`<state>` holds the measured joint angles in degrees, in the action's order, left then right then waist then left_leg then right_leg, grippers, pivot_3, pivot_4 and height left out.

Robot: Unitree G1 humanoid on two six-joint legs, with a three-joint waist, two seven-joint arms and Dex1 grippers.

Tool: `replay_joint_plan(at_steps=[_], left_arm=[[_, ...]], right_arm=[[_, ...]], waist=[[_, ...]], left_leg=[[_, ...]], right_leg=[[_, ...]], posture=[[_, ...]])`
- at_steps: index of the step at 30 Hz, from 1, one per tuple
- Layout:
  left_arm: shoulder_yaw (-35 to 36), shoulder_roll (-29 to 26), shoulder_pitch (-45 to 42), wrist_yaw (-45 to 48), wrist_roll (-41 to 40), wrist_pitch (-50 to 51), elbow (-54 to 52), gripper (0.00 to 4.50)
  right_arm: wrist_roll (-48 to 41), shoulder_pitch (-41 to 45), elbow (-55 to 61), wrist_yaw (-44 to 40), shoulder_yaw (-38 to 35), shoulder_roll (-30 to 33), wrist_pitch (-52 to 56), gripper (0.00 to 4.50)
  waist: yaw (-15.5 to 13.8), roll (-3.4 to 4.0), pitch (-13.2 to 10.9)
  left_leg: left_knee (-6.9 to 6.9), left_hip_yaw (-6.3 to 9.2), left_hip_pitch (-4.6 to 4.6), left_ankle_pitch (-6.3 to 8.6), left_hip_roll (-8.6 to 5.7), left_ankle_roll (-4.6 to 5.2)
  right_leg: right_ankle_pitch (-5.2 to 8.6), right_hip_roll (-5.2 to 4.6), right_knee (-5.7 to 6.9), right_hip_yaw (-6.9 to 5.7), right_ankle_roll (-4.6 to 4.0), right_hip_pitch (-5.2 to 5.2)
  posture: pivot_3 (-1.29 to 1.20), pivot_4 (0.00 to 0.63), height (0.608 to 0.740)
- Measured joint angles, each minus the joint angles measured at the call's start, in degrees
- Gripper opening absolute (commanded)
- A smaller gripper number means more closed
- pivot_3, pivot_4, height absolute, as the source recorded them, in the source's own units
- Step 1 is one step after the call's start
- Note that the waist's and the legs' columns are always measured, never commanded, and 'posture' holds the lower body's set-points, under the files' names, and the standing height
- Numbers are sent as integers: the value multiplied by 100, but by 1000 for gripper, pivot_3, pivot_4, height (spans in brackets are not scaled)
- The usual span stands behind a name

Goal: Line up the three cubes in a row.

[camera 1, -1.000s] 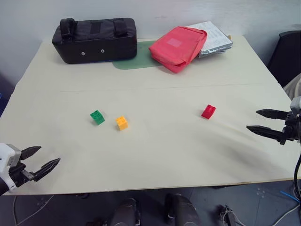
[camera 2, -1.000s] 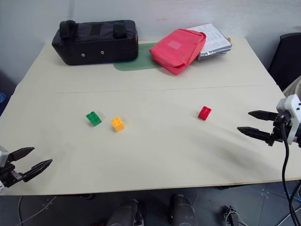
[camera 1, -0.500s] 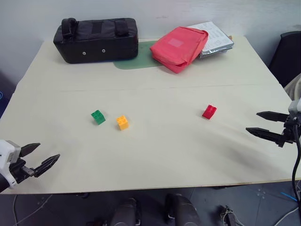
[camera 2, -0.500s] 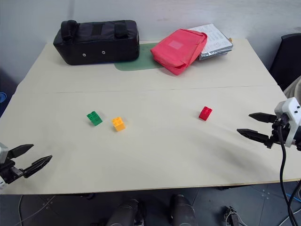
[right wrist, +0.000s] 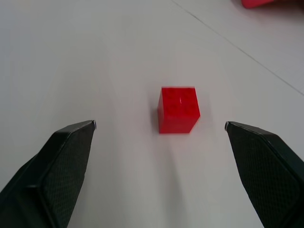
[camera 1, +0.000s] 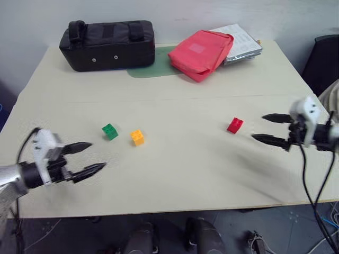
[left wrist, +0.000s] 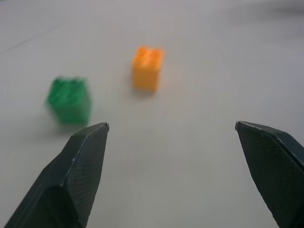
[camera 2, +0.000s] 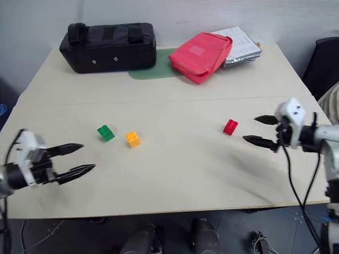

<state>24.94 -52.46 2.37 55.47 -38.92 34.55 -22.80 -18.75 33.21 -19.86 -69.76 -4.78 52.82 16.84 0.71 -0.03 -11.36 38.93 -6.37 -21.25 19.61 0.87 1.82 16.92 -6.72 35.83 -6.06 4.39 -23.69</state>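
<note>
Studded plastic cubes (camera 1: 137, 137) lie on matte table (camera 1: 175, 174) (both hands gape, empty).

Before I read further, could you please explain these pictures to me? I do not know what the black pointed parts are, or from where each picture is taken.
The black points are the fingers of a humanoid robot's two grippers. Two pictures come from cameras in its head, looking down over a table. The other two come from cameras on its wrists, looking along the fingers. The left gripper and right gripper are both open and hold nothing. On the table lie three small toy cubes: green cube, orange-yellow cube and red cube. At the far edge are a black bag, a red pouch and some papers.
</note>
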Motion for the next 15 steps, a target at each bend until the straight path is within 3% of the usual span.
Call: replay_joint_plan(at_steps=[5,11,15], left_arm=[[-989,-142,-1463,300,-405,458,-171,4490],[-1414,-137,-2353,360,-661,792,-152,4490],[-1595,-132,-2553,476,-682,800,-146,4500]], right_arm=[[720,1099,-1251,188,688,-634,-276,4500],[1225,1559,-2472,360,923,-942,-704,4500],[1436,1740,-2976,430,942,-1100,-951,3547]], waist=[[23,-1,0],[50,-1,-1],[89,-1,-1]], left_leg=[[12,-2,-6,-16,0,0],[12,-2,-17,-19,0,4],[17,-1,-16,-24,0,7]], right_leg=[[0,13,9,-3,0,2],[-2,20,12,-6,5,1],[-4,22,15,-5,10,4]], posture=[[0,150,740],[0,150,740],[0,150,740]])
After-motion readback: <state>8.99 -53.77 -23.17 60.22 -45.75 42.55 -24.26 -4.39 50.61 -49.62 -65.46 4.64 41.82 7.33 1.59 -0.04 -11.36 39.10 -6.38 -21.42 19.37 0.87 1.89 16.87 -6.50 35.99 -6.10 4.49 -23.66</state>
